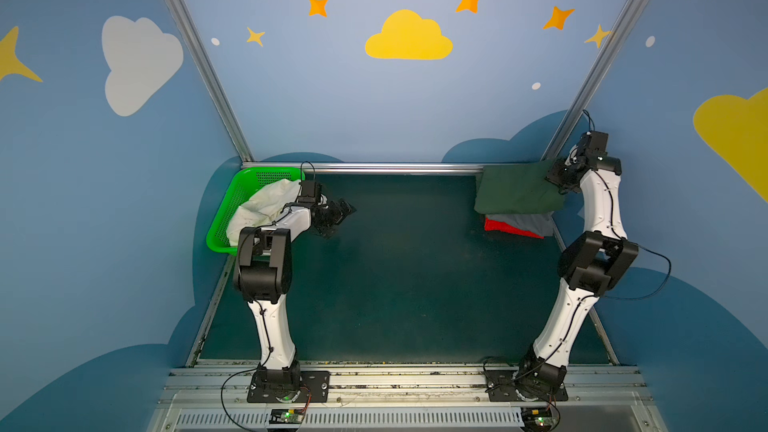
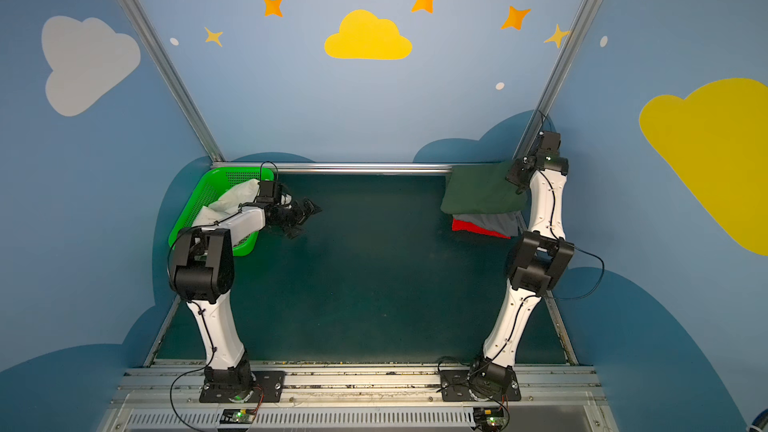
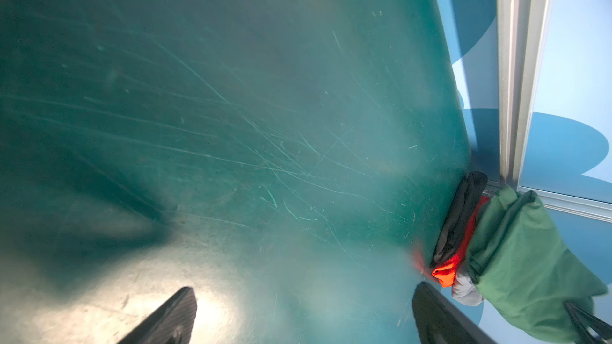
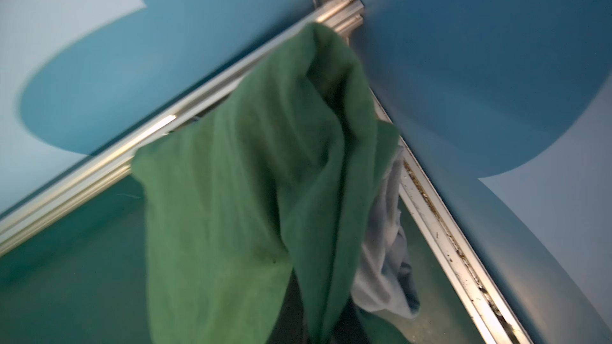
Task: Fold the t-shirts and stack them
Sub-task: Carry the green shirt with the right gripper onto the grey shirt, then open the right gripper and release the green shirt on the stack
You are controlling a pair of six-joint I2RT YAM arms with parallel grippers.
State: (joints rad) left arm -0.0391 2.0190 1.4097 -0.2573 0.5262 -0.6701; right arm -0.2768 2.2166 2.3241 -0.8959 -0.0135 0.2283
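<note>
Red shirt (image 1: 509, 228) mostly under grey shirt (image 1: 530, 222) & green shirt (image 1: 515, 193). Right gripper (image 1: 559, 182) tips hidden by green cloth; its wrist view blurred. White shirt (image 1: 266, 205) partly behind left arm (image 1: 293, 218). Left fingers (image 3: 172, 319) cut off at frame edge.

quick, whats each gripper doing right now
left gripper: open, holding nothing
right gripper: shut on the edge of the dark green t-shirt
</note>
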